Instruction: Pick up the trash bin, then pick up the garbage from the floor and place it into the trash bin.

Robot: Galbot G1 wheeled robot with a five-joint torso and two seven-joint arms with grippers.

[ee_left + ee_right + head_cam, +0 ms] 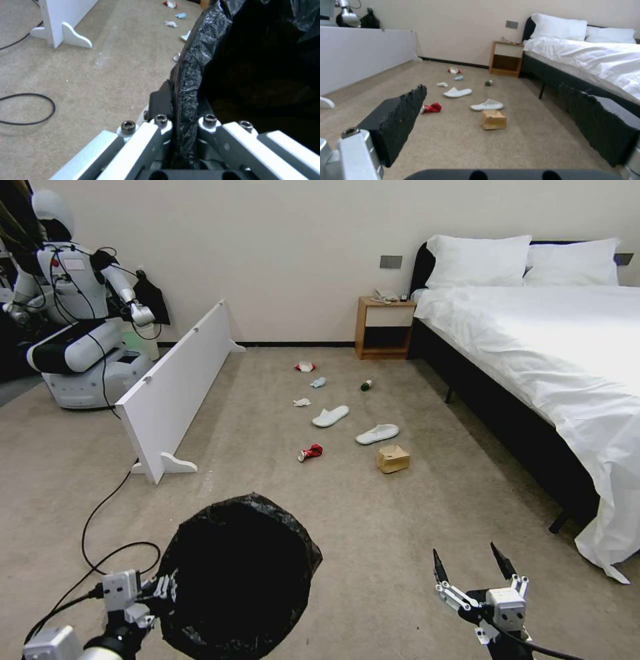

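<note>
The left gripper (162,590) is clamped on the rim of the trash bin (240,573), its jaws pinching the black bag (191,75) that lines the edge, and the bin hangs low at the robot's left front above the carpet (373,527). The right gripper (473,570) hovers at the right front with its jaws wide apart and nothing between them. The garbage lies scattered well ahead on the floor: a crushed red can (311,452) and a brown carton (392,459) nearest, then two white slippers (331,416) side by side but apart, a white tissue (302,402), a pale-blue wad (319,382), a small green bottle (366,385) and a red-white packet (305,367) farthest off, near the wooden nightstand (383,328). A bed (533,347) stands along the right, a white board (177,387) on the left.
</note>
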